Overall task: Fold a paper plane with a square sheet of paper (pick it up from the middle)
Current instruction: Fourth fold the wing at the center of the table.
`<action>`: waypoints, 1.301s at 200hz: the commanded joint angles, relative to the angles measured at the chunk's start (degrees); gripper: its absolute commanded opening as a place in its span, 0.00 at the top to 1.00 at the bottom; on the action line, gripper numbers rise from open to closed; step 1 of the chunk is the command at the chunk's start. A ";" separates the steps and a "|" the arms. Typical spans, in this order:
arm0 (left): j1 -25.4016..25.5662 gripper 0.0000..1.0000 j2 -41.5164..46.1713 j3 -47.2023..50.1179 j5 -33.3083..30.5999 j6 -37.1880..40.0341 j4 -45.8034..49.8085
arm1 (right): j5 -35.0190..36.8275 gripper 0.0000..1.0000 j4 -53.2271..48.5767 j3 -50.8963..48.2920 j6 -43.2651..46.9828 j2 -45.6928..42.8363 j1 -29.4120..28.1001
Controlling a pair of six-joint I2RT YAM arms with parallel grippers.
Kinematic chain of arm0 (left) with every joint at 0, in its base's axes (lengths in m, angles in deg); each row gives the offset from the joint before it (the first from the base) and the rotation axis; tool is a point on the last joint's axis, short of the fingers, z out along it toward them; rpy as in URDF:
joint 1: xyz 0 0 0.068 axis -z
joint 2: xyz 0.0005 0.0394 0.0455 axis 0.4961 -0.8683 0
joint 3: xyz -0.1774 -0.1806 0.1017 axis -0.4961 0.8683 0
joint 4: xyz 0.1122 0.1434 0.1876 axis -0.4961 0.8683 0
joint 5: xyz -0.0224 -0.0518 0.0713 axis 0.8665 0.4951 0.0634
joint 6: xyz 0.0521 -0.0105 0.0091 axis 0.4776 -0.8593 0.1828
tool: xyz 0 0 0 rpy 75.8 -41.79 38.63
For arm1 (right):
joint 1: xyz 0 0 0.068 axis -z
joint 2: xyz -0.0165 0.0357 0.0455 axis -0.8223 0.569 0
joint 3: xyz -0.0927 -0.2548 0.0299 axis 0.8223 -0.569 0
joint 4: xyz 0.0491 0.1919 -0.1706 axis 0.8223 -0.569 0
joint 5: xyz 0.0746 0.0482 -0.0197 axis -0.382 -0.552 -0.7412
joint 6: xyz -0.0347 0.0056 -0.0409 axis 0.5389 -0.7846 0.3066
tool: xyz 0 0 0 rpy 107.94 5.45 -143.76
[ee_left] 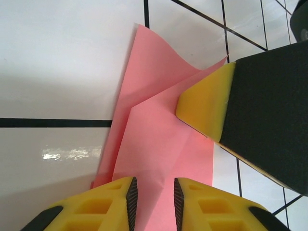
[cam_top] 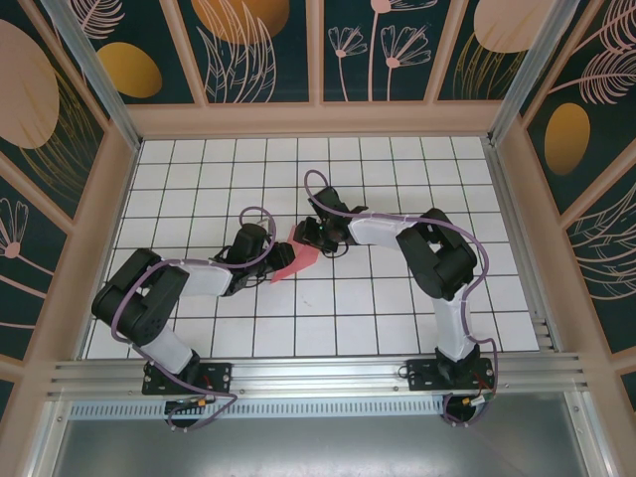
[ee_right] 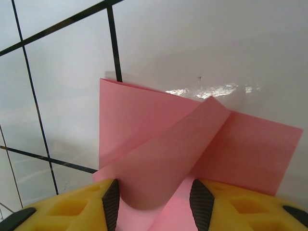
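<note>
Pink paper [ee_left: 159,139] sits half-folded mid-table [cam_top: 397,318], well away from every edge. The left gripper [ee_left: 152,185] is narrowly open astride one end. The right gripper [ee_right: 155,190] gapes around a raised curl. The danger: an uneven pinch, or the two grippers pulling apart, could crumple or skew the crease.

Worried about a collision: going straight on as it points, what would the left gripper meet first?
The left gripper would meet the folded pink sheet of paper, lying between its open jaws; the right gripper's fingertip sits beside that line, depth unclear.

The paper [cam_top: 297,261] lies between left jaws and right jaws.
</note>
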 commanded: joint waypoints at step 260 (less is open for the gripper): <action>-0.37 0.96 -3.75 -1.89 -2.62 0.94 5.90 | 6.45 0.59 -8.71 -1.87 1.89 7.23 1.29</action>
